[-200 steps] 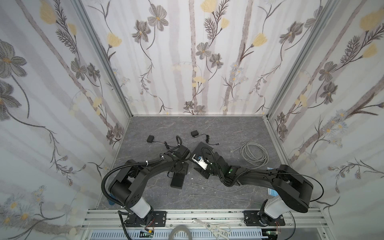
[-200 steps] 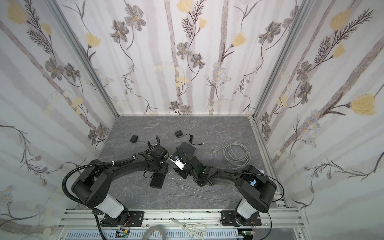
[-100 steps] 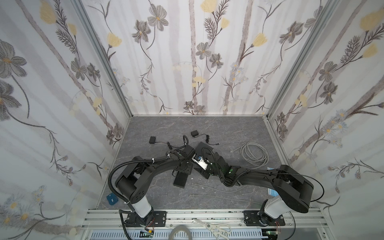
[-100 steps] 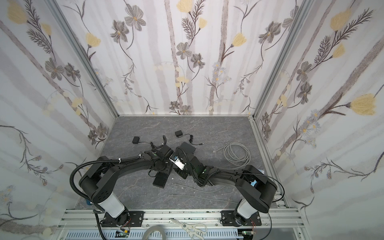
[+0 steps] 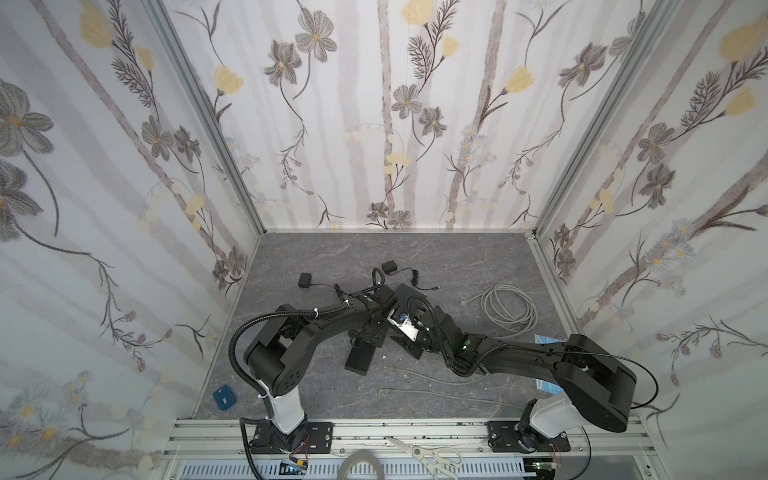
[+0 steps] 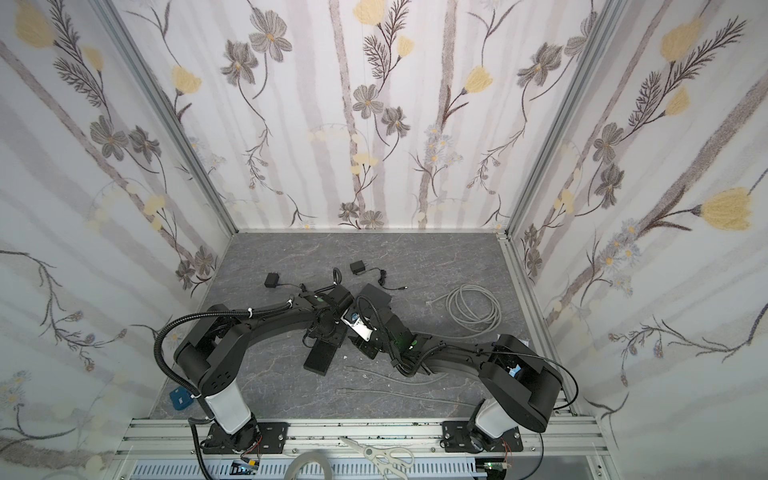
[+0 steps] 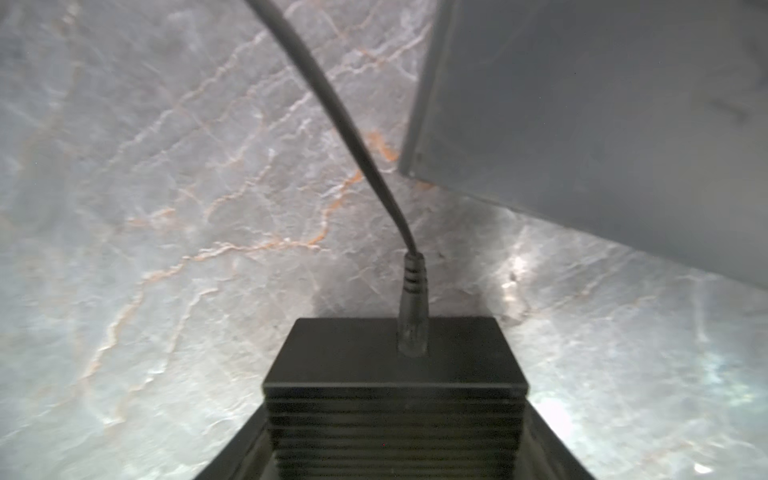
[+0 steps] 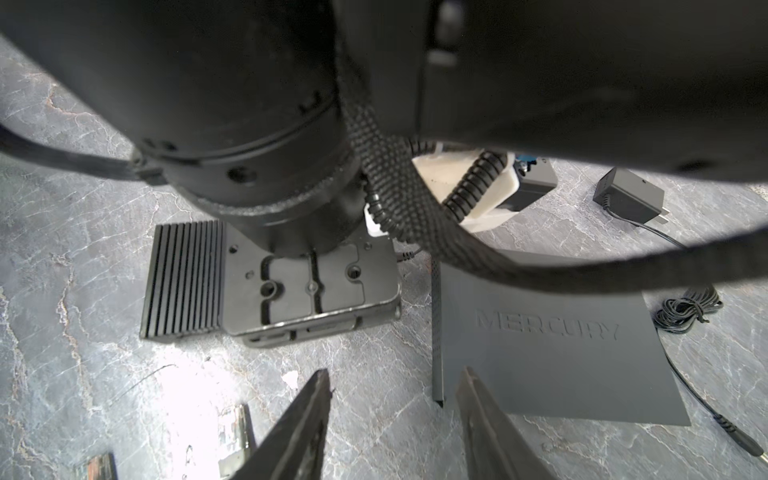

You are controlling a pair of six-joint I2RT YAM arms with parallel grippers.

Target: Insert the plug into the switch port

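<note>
The switch (image 7: 395, 374), a black finned box, lies on the grey floor and shows in both top views (image 5: 359, 358) (image 6: 319, 357). My left gripper (image 7: 395, 451) is shut on its finned end. A grey plug (image 7: 413, 307) sits in the box's far end, its cable arching away. In the right wrist view the left wrist hides much of the switch (image 8: 183, 282). My right gripper (image 8: 395, 415) hangs open over bare floor beside it, nothing between its fingers (image 8: 309, 419). In a top view it (image 5: 402, 343) is just right of the switch.
A flat dark box marked MERCURY (image 8: 552, 345) lies close to the right finger. A black adapter (image 8: 627, 197) and its loose plug (image 8: 744, 444) lie beyond. A coiled grey cable (image 5: 509, 307), a thin floor cable (image 5: 419, 392), a blue block (image 5: 224, 399) and scissors (image 5: 432, 457) are around.
The left arm has swung right, uncovering the blue block at the front left. The switch shifted slightly right with it. The right arm has shifted slightly.
</note>
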